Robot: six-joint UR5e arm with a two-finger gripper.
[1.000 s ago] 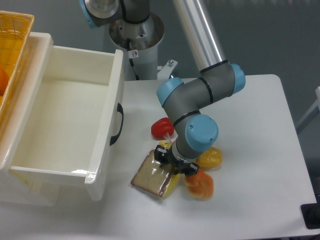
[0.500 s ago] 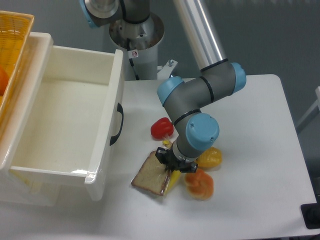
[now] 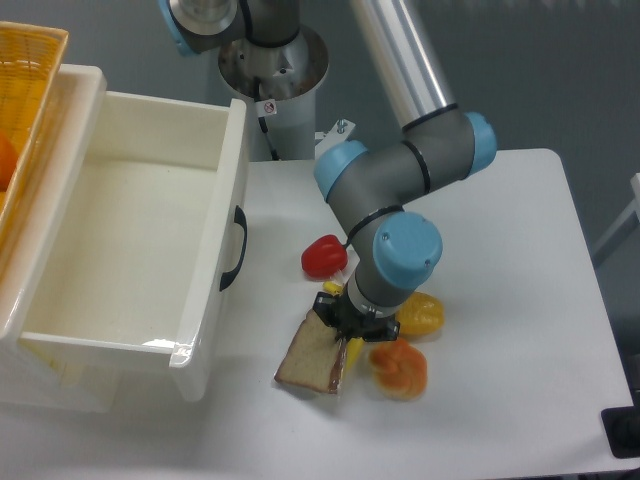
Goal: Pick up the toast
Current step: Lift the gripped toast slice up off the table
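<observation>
Tan toast (image 3: 313, 356) tilts, long axis running lower-left; gripper (image 3: 348, 325) grasps its upper edge.

A white worktop (image 3: 500, 250) with rounded corners stands before a plain grey-blue wall (image 3: 560, 70); soft, even light falls from above.

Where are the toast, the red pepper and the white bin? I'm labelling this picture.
toast (image 3: 312, 358), fixed camera, middle of the slice's face
red pepper (image 3: 323, 256), fixed camera, its top
white bin (image 3: 236, 160), fixed camera, right wall
</observation>
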